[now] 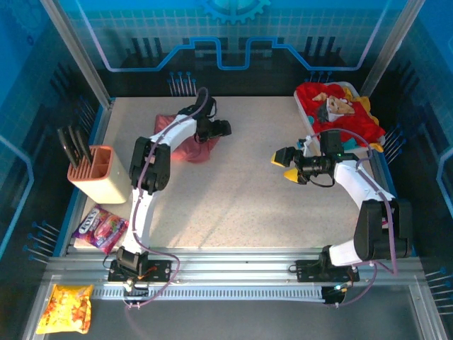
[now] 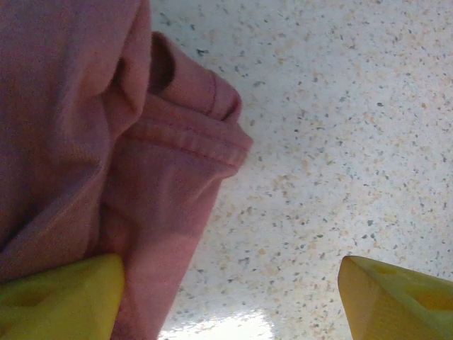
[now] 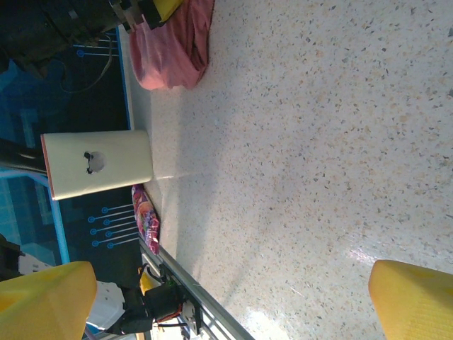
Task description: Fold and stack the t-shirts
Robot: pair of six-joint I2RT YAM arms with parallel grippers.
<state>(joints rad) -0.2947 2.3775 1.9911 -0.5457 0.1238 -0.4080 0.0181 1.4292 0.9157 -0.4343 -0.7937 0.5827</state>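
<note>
Now | left jaws spread wide over pink t-shirt (image 1: pixel 190 150) hem, poised to pinch | right jaws gaping, empty, clear over desk (image 1: pixel 241 198)

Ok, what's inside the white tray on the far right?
A crumpled heap of t-shirts, mostly red with a yellow bit showing. The heap covers the tray, so its floor and anything beneath are hidden.

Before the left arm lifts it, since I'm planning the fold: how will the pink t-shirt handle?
Probably floppy: the pink t-shirt lies bunched in soft folds, so it would likely sag from one pinch. Thin hemmed cloth suggests it is light. Pushed, it may crumple on the table rather than slide.
</note>
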